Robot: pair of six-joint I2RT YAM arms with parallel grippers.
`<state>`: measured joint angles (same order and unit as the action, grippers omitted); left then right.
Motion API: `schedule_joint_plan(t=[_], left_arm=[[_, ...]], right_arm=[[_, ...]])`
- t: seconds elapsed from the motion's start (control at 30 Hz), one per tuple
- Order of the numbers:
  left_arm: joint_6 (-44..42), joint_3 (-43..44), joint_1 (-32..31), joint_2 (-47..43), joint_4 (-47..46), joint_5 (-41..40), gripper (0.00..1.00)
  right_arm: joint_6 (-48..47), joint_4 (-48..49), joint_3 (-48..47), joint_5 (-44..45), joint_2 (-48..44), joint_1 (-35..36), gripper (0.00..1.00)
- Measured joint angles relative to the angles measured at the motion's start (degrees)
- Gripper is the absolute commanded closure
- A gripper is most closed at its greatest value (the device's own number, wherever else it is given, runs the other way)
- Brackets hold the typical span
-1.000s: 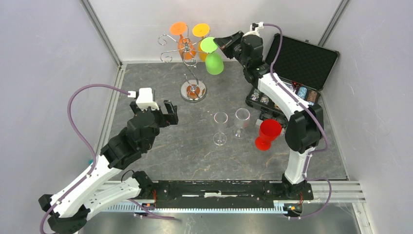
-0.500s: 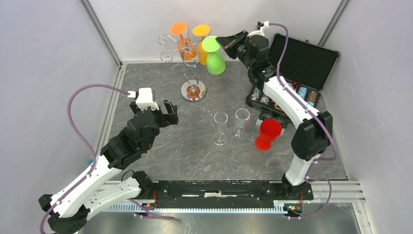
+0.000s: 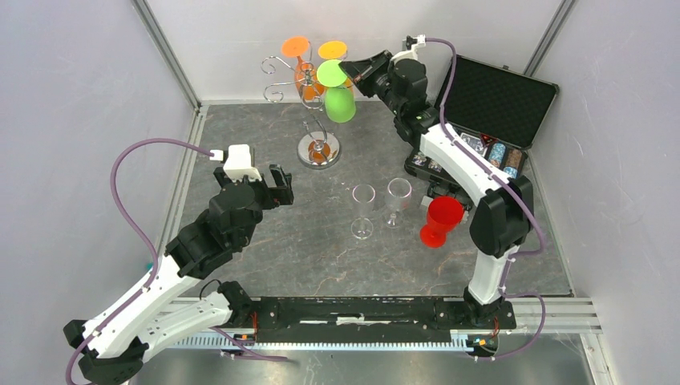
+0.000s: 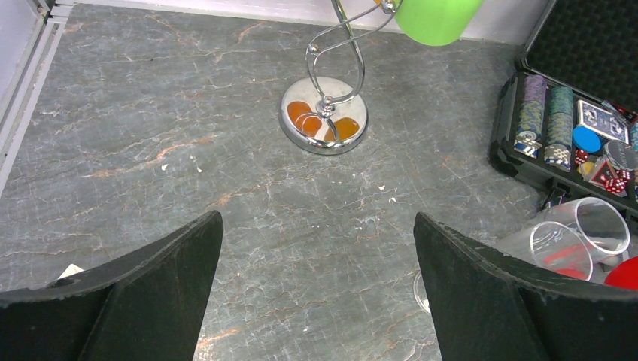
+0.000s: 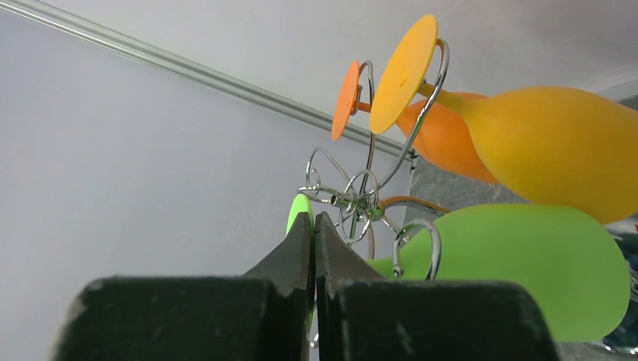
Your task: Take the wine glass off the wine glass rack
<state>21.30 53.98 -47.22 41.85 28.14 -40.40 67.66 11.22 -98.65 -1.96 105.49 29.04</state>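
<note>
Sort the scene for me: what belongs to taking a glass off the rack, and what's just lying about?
In the job: wine glass rack; green wine glass, its foot pinched by the right end effector; orange glass and yellow glass hanging there.

Lying about: clear glasses; red goblet; open black case of chips; left end effector, open.

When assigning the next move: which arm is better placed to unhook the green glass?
Right. Right gripper is shut on the green glass at the rack; left gripper hangs open, far off.

Grey marbled table surface (image 3: 240, 136), veined brown, with small white flecks. Plain pale walls (image 3: 72, 96) on three sides, metal corner posts (image 3: 166, 52). Lighting even.
</note>
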Motion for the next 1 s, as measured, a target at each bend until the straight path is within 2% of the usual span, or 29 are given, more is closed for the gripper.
schedule_joint_plan(t=[0.23, 0.63, 0.8, 1.0], left_arm=[[0.0, 0.0, 0.0, 0.0, 0.0, 0.0, 0.0], [0.2, 0.0, 0.0, 0.2, 0.0, 0.0, 0.0], [0.4, 0.0, 0.0, 0.4, 0.0, 0.5, 0.0], [0.4, 0.0, 0.4, 0.8, -1.1, 4.5, 0.0]], right_arm=[[0.5, 1.6, -2.7, 0.9, 4.8, -0.2, 1.0], [1.1, 2.1, -2.5, 5.1, 4.6, -4.5, 1.0], [1.8, 2.3, 2.0, 5.7, 1.5, -6.3, 1.0], [3.3, 6.5, 16.4, 6.0, -9.8, -8.3, 1.0]])
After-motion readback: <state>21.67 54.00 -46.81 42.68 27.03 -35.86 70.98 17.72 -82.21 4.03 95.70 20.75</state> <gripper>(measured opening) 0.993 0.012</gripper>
